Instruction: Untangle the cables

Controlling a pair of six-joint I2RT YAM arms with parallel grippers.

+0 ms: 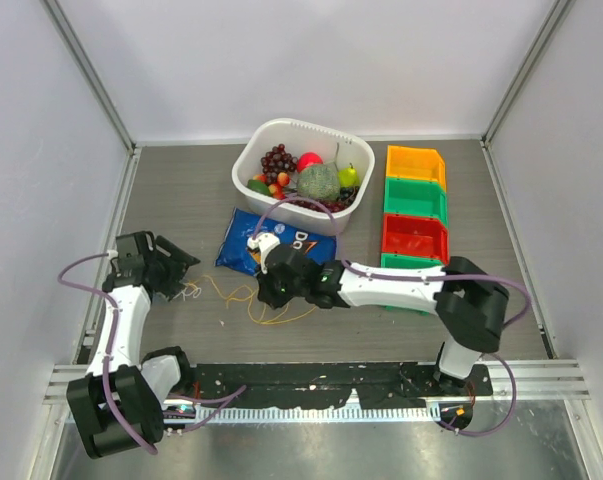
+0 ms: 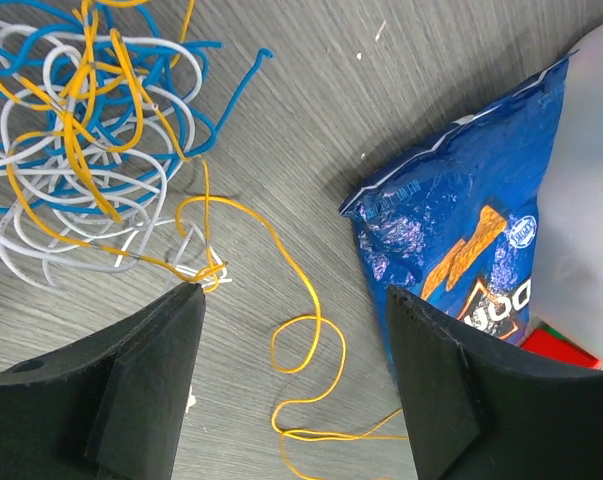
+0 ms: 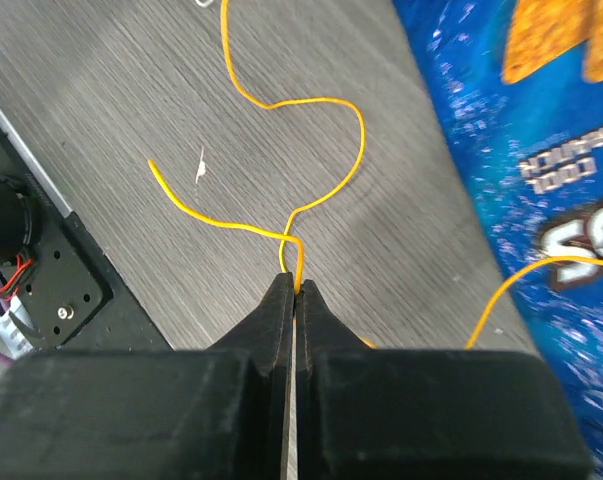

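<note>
The right gripper (image 3: pixel 294 292) was clamped fully shut on a yellow cable (image 3: pixel 311 130), pinching it just where the strand crossed itself above the grey table (image 3: pixel 131 90), near the blue chip bag (image 3: pixel 521 120). The left gripper (image 2: pixel 296 305) stood wide open and held nothing, its fingers on either side of a loose yellow loop. The cables (image 2: pixel 81 130), a blue, white and yellow tangle, lay on the table just beyond it, with a small knot beside one fingertip
</note>
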